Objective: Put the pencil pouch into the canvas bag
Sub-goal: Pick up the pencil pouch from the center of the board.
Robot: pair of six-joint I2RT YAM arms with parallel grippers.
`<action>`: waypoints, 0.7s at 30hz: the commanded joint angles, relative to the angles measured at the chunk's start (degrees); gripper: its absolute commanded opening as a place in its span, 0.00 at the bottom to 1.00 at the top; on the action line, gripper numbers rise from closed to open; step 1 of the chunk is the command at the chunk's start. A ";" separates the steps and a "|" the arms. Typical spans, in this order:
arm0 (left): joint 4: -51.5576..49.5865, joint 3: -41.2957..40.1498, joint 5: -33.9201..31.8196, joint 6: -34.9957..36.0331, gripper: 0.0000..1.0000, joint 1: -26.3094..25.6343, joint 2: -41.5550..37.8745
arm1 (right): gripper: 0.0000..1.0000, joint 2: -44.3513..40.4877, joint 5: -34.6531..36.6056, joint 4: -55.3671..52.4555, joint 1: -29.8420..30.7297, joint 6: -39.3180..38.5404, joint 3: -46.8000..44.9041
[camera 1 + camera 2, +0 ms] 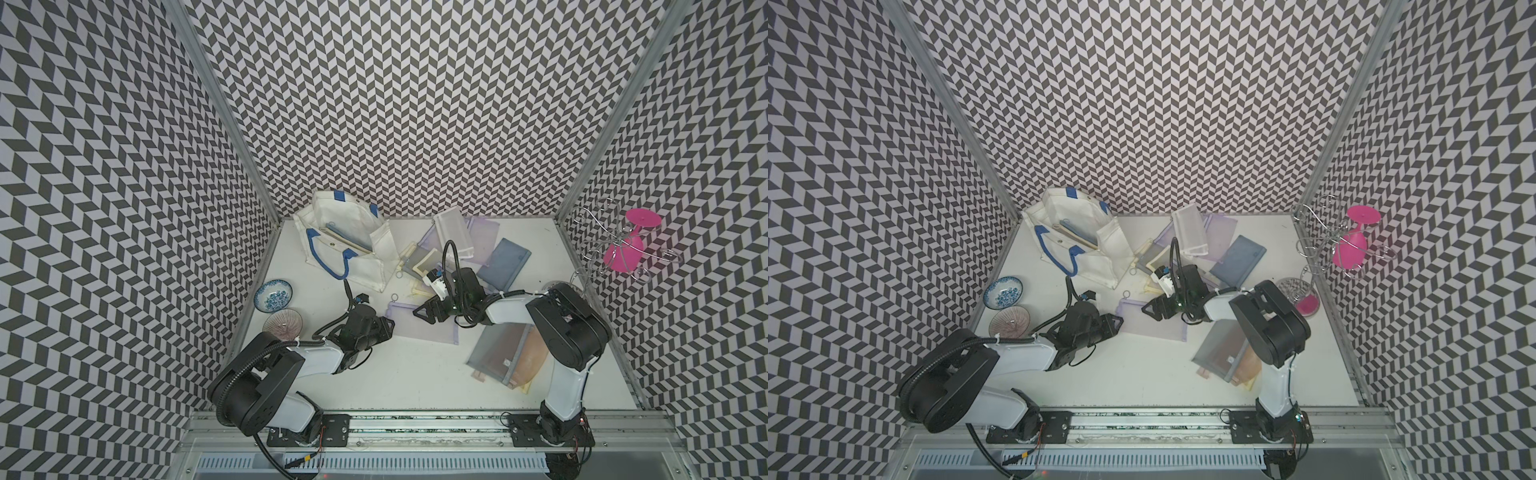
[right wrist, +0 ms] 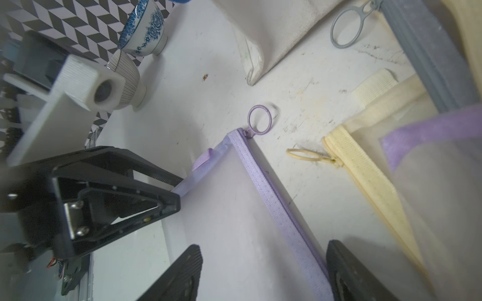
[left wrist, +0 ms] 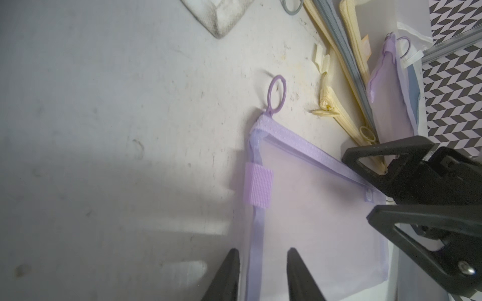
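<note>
The pencil pouch [image 1: 424, 328] [image 1: 1154, 324] is a flat, see-through lilac pouch with a ring pull, lying mid-table between both grippers. My left gripper [image 1: 390, 326] [image 3: 263, 251] is open only narrowly, and its fingers straddle the pouch's short side seam [image 3: 257, 234]. From the other side, my right gripper [image 1: 417, 311] [image 2: 263, 246] stands wide open over the zipper edge [image 2: 273, 203], one finger on each side. The white canvas bag [image 1: 374, 270] [image 1: 1100, 266] with blue rope handles stands open at the back left and holds other pouches.
A pile of cream, grey, lilac and blue pouches [image 1: 457, 249] lies behind the right gripper. Grey and orange pouches [image 1: 503, 353] lie front right. Two bowls [image 1: 273, 295] [image 1: 282, 323] sit by the left wall. A wire rack with a pink glass [image 1: 627, 245] stands far right.
</note>
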 commanded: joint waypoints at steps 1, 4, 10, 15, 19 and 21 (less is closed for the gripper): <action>3.24 1.45 0.05 -0.78 0.21 -0.71 0.80 | 0.76 -0.88 -0.98 -0.15 0.40 0.94 -2.02; 2.66 2.29 0.85 0.25 0.00 -1.26 0.71 | 0.75 -1.90 -1.41 -0.49 0.40 0.76 -1.95; -2.63 2.69 1.32 6.53 0.00 -3.27 -7.45 | 0.76 -6.57 -0.68 -1.16 0.40 0.22 -2.95; -15.83 7.29 1.13 14.07 0.00 -6.19 -17.49 | 0.89 -14.08 -3.10 2.00 0.40 0.39 -5.73; -28.56 13.32 1.38 20.00 0.00 -7.95 -24.56 | 0.95 -21.84 -8.13 8.68 0.37 1.74 -9.35; -33.05 16.17 2.69 23.57 0.00 -7.97 -27.16 | 0.96 -24.67 -10.33 11.09 0.39 2.29 -10.67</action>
